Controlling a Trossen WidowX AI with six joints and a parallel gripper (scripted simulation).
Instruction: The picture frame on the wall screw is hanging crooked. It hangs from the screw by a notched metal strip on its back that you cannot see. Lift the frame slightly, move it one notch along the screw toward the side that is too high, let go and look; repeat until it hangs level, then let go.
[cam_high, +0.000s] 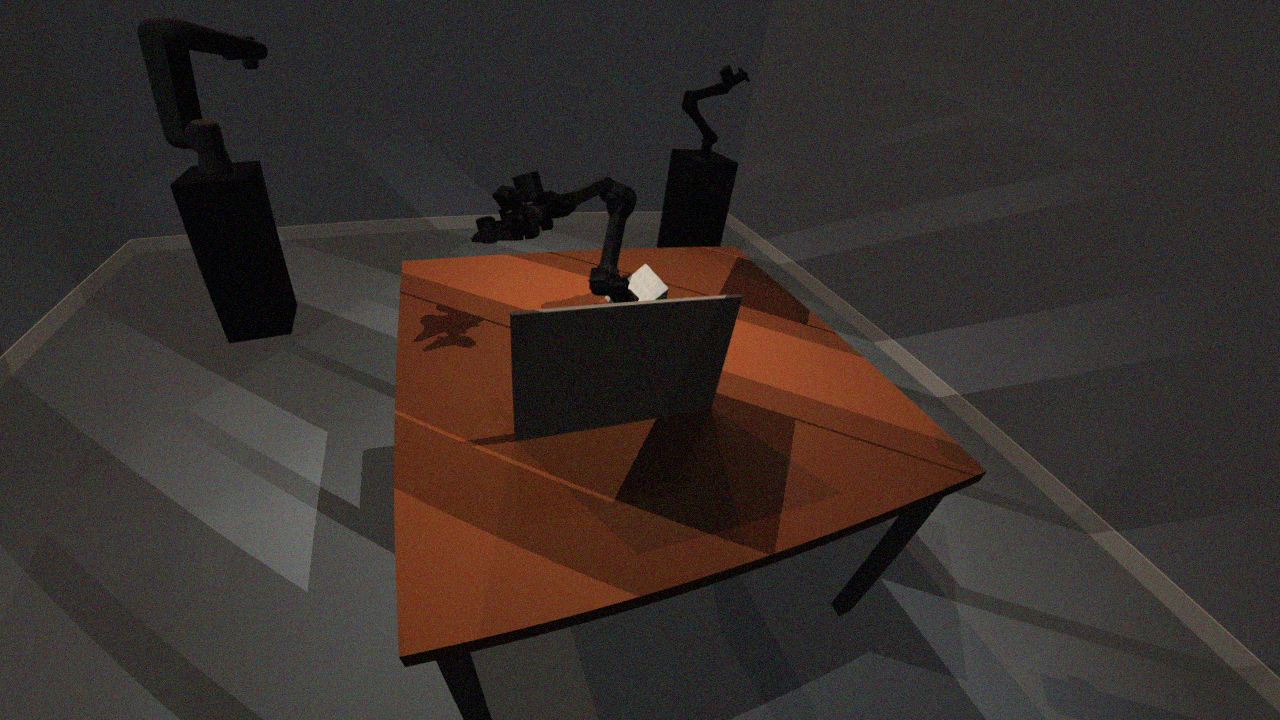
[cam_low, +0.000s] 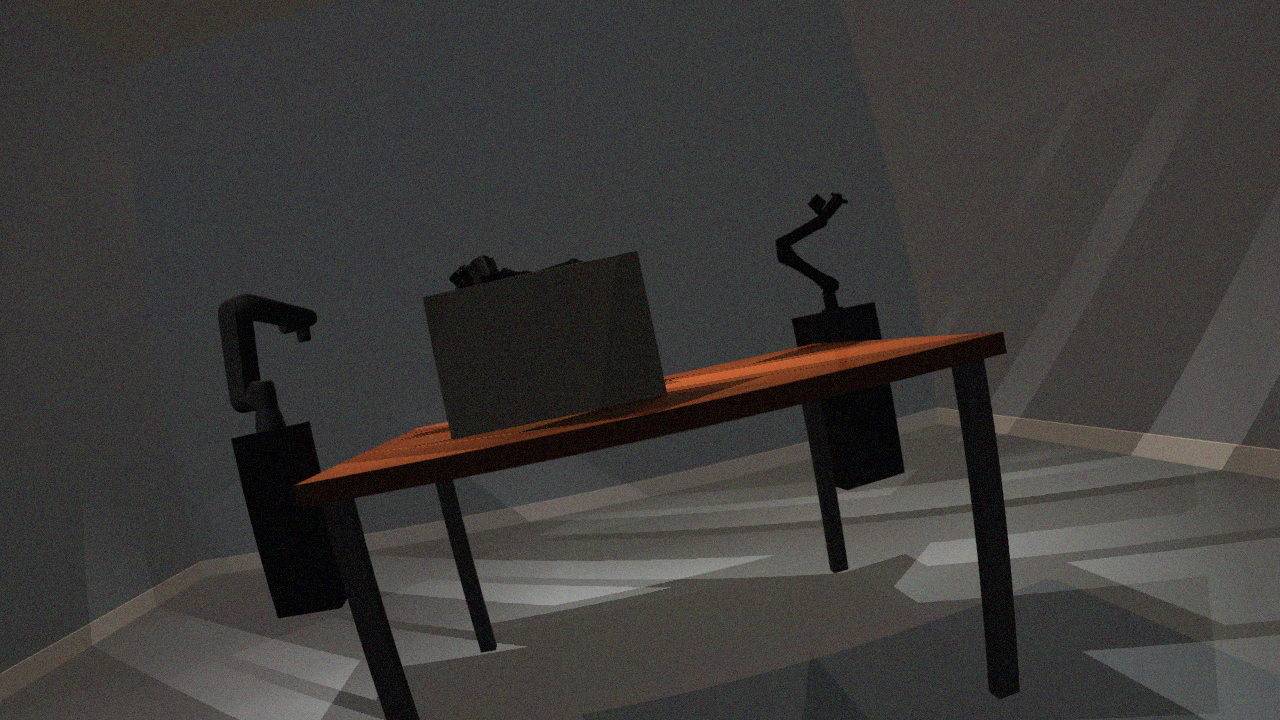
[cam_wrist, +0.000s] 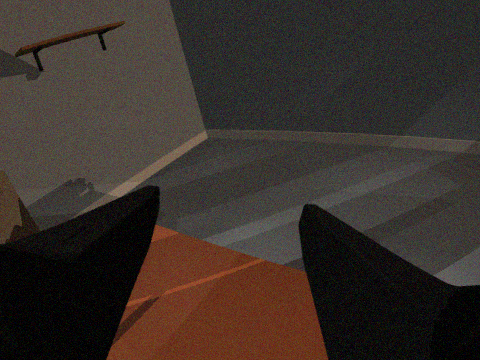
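Observation:
No picture frame and no screw can be made out in any view. An upright dark panel (cam_high: 617, 367) (cam_low: 546, 344) stands on the orange table, seen from behind in the top and exterior views; its far face, toward the arm, is hidden. My gripper (cam_high: 478, 231) (cam_low: 458, 277) (cam_wrist: 231, 207) is open, with nothing between its fingers. It is above the table on the panel's far side, toward the left in the top view, apart from the panel. In the exterior view only its top shows over the panel's upper left edge.
The table (cam_high: 510, 555) (cam_low: 760, 385) (cam_wrist: 225, 310) carries the panel and my arm. A small white block (cam_high: 646, 283) shows beside the arm's base. Two other arms stand on dark pedestals (cam_high: 237, 259) (cam_high: 698, 197) beyond the table. A brown ledge (cam_wrist: 70, 38) shows upper left in the wrist view.

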